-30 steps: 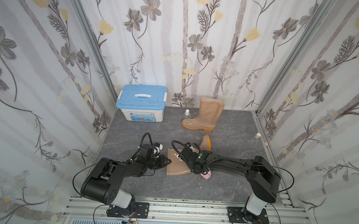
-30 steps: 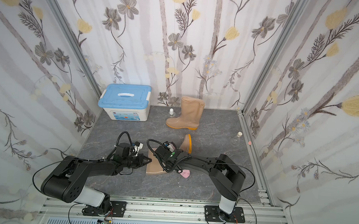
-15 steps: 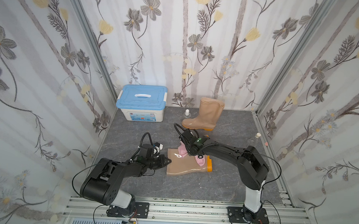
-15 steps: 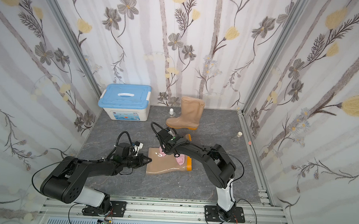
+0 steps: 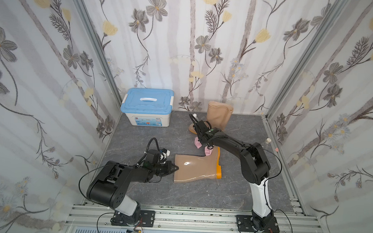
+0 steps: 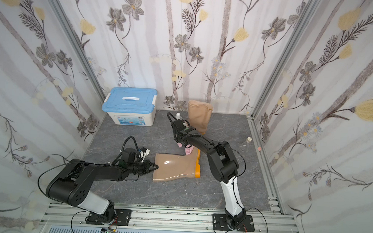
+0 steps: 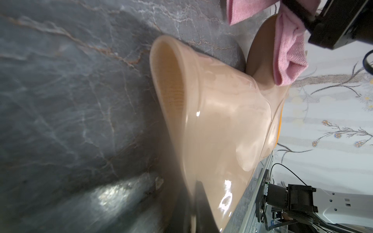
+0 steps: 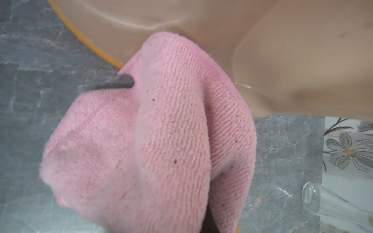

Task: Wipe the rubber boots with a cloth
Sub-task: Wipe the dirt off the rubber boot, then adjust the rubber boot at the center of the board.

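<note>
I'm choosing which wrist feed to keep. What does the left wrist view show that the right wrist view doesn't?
Only the left wrist view: the open shaft mouth of the lying boot, and the right arm's base. Only the right wrist view: a clear glass bottle near the wall, and dark specks on the pink cloth. Both: the cloth at the boot's foot, its orange sole edge, and the grey marbled tabletop.

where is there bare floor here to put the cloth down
Widest bare patch: the floor between the lying boot and the front rail. Another lies between the blue-lidded box and the cloth. Crowded: the far middle, where cloth, standing boot and right arm bunch.
</note>
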Robot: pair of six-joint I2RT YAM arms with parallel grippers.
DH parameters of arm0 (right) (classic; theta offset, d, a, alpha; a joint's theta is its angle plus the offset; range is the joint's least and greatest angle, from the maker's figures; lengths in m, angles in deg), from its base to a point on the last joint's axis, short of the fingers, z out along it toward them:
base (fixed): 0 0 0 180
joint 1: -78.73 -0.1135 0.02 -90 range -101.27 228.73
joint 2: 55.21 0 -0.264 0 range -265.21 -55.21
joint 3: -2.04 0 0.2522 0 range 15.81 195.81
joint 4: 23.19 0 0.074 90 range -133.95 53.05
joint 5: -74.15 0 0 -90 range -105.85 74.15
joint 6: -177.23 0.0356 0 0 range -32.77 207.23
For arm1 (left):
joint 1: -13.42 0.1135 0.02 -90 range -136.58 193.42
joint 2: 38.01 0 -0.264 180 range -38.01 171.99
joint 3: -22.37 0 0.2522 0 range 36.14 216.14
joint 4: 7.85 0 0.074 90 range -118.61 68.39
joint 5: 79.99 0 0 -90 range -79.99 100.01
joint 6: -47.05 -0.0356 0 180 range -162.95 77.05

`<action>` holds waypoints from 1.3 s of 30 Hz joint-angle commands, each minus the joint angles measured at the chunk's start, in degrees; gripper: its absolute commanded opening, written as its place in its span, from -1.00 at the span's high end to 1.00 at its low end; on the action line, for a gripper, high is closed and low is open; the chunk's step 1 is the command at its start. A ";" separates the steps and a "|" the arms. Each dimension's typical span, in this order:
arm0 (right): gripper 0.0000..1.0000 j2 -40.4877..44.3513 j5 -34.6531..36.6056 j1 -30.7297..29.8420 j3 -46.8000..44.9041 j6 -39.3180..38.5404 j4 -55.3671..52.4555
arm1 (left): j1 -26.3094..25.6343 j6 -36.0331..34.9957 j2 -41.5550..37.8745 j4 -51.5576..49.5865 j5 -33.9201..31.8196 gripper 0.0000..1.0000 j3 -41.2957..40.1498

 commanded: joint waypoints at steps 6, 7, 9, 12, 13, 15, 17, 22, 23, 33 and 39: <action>1.00 13.85 -3.98 0.48 -3.63 1.50 0.00 | -0.53 2.63 -4.51 -3.68 -3.32 1.00 2.16; 1.00 17.28 -4.71 0.46 -6.26 2.24 0.26 | -1.35 4.21 -6.65 -5.21 -5.14 1.00 2.69; 1.00 23.75 -6.08 0.40 -11.70 3.91 0.87 | -3.97 3.88 -11.88 -13.35 -9.69 1.00 5.20; 1.00 33.25 -7.24 0.31 -18.62 5.37 0.12 | -5.70 0.24 -21.46 -32.15 -15.73 1.00 12.27; 1.00 35.83 -7.39 0.31 -20.55 5.65 -0.80 | -5.77 -1.37 -24.23 -39.34 -17.37 1.00 15.58; 1.00 39.93 -6.32 0.31 -23.17 6.11 -3.03 | -5.77 -4.98 -27.11 -52.50 -19.12 1.00 23.34; 1.00 44.15 -4.47 0.40 -25.86 6.83 -4.87 | -5.82 -8.32 -27.98 -63.00 -20.10 1.00 31.07; 1.00 58.00 -2.01 1.08 -33.87 8.67 -5.32 | -8.74 -13.71 -25.09 -80.77 -20.16 1.00 49.06; 1.00 60.23 -1.74 1.31 -35.22 8.95 -5.27 | -10.01 -14.56 -23.91 -82.83 -20.84 1.00 51.64; 1.00 74.58 -1.73 4.69 -46.47 11.50 -6.45 | -19.46 -20.71 -6.02 -85.75 -20.56 1.00 59.72; 1.00 77.59 -2.50 5.66 -49.02 12.46 -6.28 | -24.87 -21.80 8.91 -80.74 -19.61 1.00 67.02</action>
